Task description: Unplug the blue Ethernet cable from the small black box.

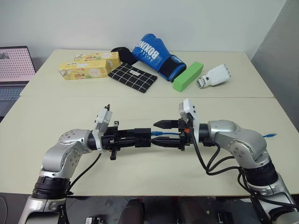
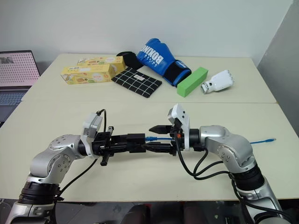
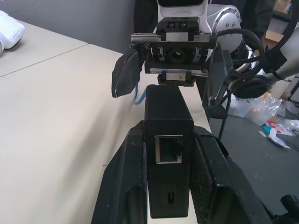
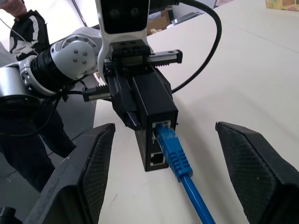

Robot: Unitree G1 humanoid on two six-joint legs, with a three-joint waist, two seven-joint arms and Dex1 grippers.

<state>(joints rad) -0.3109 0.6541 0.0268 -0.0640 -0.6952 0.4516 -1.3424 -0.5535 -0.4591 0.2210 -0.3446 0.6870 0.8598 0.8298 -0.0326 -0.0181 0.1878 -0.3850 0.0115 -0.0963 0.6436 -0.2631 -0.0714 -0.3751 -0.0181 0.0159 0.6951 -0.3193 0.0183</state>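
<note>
My left gripper is shut on the small black box, holding it level above the near table with its fingers along the box's sides. The blue Ethernet cable is plugged into the box's upper port, facing my right gripper. An empty port sits below it. The right gripper is open, one finger on each side of the blue plug, touching neither plug nor box. The cable runs back under the right arm. Its free end lies on the table at the right.
On the far table lie a blue boxing glove, a green block, a white object, a black cloth with a white grid and yellow boxes. A laptop stands at the far left.
</note>
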